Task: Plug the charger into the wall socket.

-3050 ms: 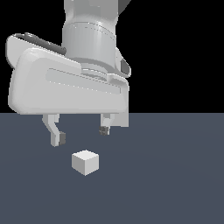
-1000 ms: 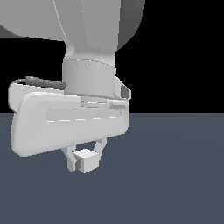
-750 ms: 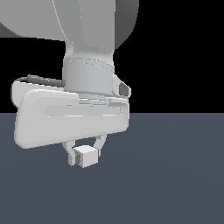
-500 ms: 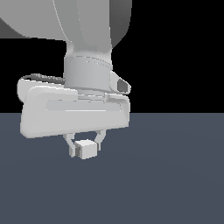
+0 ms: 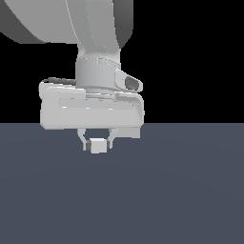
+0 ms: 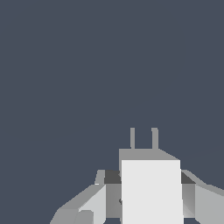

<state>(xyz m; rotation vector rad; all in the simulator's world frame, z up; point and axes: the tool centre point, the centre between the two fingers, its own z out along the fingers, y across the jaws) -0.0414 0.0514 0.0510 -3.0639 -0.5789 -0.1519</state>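
Observation:
The charger is a small off-white cube held between my gripper's two fingers, lifted above the dark grey floor in the exterior view. In the wrist view the charger fills the space between the fingers, and two thin prongs stick out from its far face. The gripper is shut on it. The wall socket shows partly behind the hand, at its lower right, in the exterior view.
The large white hand body and arm hang over the charger. The flat dark grey floor spreads all around, with black background above it.
The gripper has risen with the charger in it and shifted slightly toward the exterior view's right. Three seconds ago it was open above the cube lying on the floor.

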